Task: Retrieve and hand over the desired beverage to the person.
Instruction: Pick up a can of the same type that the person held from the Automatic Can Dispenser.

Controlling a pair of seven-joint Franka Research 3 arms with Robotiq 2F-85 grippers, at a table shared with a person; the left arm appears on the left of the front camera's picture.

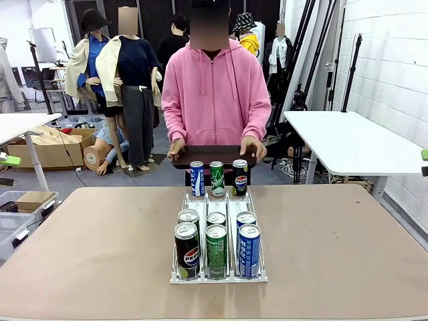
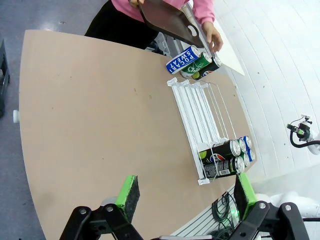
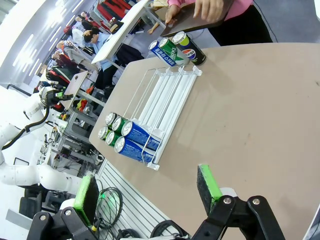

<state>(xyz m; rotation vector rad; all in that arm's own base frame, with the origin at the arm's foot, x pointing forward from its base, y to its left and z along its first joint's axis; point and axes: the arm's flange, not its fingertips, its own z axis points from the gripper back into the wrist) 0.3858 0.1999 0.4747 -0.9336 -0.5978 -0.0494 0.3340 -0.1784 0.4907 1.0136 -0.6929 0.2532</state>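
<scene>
Across the brown table point(image 1: 100, 247), the person point(image 1: 215, 87) stands at the far edge holding a dark tray point(image 1: 210, 155) in both hands. A white rack point(image 1: 227, 204) runs down the middle, with three cans point(image 1: 217, 178) at its far end and six cans point(image 1: 216, 249) packed at its near end (black, green and blue in both groups). Retrieval appears not yet begun: the left gripper point(image 2: 186, 185) and right gripper point(image 3: 148, 187) hover on the robot's side, fingers spread wide and empty. The next move calls for a sign of which drink is wanted, then lowering one gripper squarely over that upright can.
</scene>
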